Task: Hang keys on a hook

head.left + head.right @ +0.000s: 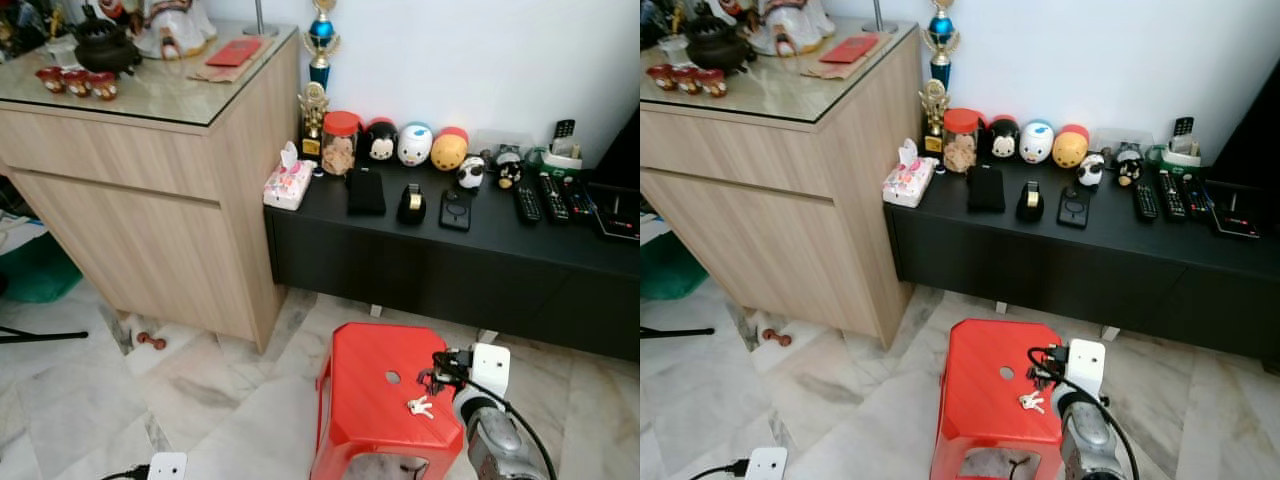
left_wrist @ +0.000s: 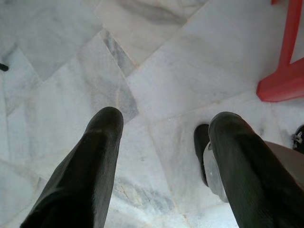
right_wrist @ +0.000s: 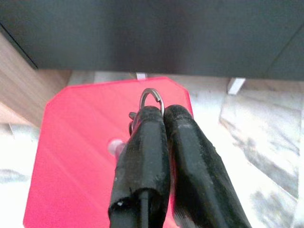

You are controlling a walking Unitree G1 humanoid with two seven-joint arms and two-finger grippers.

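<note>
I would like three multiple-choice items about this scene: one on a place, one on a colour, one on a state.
1. Where is the right tool?
A. above the stool
B. over the black cabinet
C. beside the wooden cupboard

2. What colour is the stool?
A. blue
B. red
C. white

3. What is the state of the right tool?
A. wide open
B. shut on nothing
C. shut on the key ring

Answers:
1 A, the head views show it over the stool top, where the keys hang at its tip.
2 B, the plastic is plainly red.
3 C, the right wrist view shows both fingers pressed together with the ring between them.
</note>
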